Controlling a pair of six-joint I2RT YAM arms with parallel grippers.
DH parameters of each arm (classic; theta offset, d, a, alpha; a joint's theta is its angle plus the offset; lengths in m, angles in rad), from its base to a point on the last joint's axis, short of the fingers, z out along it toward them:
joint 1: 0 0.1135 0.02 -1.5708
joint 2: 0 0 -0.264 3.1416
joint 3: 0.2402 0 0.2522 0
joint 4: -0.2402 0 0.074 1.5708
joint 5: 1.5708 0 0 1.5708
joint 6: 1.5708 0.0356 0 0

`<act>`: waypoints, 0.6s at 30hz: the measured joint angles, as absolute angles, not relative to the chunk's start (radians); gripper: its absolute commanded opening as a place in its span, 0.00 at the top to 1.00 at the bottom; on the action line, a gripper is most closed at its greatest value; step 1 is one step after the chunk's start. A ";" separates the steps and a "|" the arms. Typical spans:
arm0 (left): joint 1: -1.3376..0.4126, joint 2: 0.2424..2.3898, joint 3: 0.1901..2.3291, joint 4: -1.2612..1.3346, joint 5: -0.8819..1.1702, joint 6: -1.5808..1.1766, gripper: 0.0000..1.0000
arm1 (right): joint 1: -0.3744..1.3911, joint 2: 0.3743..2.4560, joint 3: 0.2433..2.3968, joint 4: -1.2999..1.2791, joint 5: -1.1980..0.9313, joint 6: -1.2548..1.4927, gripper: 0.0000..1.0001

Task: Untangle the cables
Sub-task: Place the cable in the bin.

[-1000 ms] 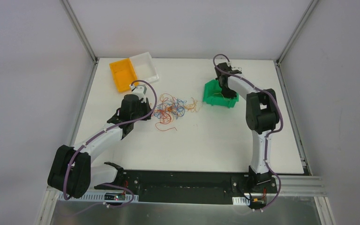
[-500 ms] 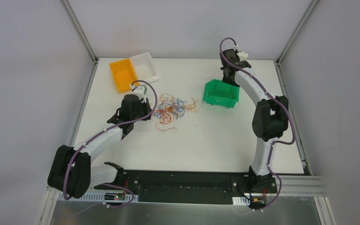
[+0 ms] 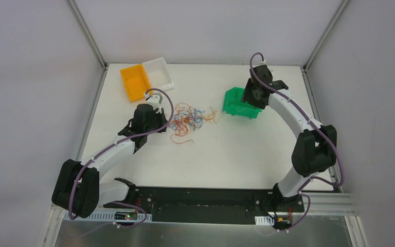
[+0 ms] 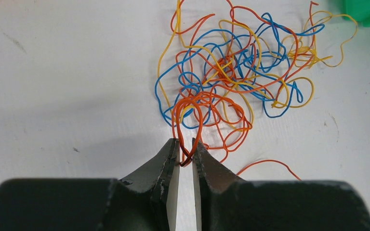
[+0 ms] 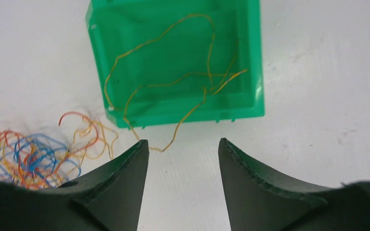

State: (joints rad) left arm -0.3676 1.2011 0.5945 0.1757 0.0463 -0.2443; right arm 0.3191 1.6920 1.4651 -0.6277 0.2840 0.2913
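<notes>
Right pincer [image 5: 182, 142] is backing off green bin [image 5: 255, 62], gaping empty.
Left pincer [image 4: 185, 145] is pinching orange loop [image 4: 188, 100]; pulling risks dragging whole clump [image 4: 241, 67].

cables [image 4: 236, 67]: thin, smooth plastic-sheathed strands with a slight sheen. Green bin [image 5: 192, 117]: translucent glossy plastic, small moulded ribs at the rim. Orange bin [image 3: 133, 82] and white bin [image 3: 159, 73]: opaque plastic, satin finish. Table [image 4: 53, 72]: white, matt, with faint scuffs and specks. Left gripper [image 4: 185, 153]: black matt plastic, scratched at the tips, with pale grey smooth inner faces. Right gripper [image 5: 183, 147]: same black matt plastic, fine ridged edges. Frame rails [image 3: 87, 33]: bare metal, brushed look.
</notes>
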 measured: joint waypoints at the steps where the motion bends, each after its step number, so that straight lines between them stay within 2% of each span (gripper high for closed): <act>1: -0.368 1.200 0.595 0.176 0.046 -0.244 0.83 | 0.322 1.674 1.430 -0.611 0.243 0.297 0.40; 8: -0.374 1.194 0.595 0.175 0.044 -0.243 0.83 | 0.367 1.588 1.259 -0.529 0.115 0.343 0.41; 18: -0.381 1.179 0.595 0.175 0.043 -0.242 0.83 | 0.368 1.591 1.184 -0.384 0.135 0.440 0.51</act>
State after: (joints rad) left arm -0.3813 1.1786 0.5945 0.1749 0.0433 -0.2420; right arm 0.3683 1.5909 1.1839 -0.3836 0.1349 0.4404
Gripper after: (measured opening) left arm 0.170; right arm 0.530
